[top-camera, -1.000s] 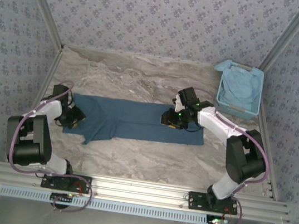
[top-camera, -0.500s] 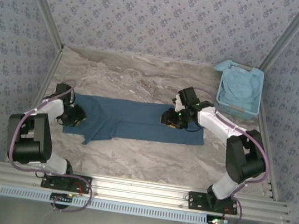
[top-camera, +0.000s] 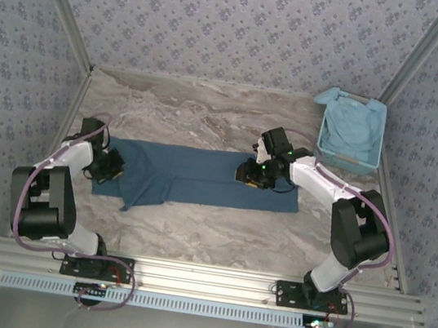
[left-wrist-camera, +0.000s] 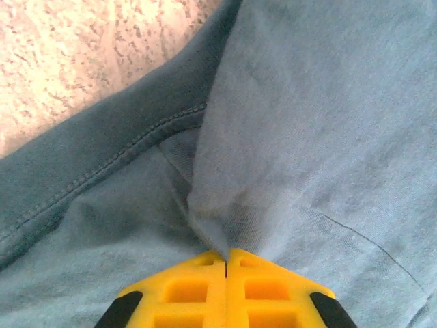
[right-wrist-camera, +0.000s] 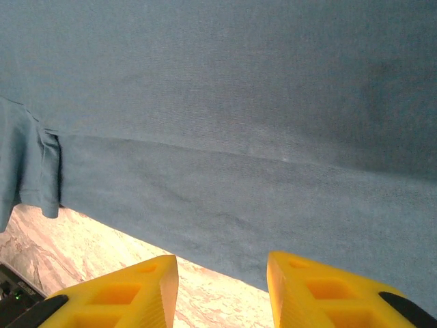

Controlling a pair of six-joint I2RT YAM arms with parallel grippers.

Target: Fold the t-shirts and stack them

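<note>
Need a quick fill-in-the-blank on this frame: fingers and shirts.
The left fingers are ___ (open/shut) on a fold of the dark t-shirt.
The right fingers stand ___ (open/shut) by that shirt's edge.
The paler t-shirt lies inside the ___.
Missing: shut; open; basket.

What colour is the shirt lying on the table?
Dark teal-blue. The shirt shows best in the top external view.
</note>
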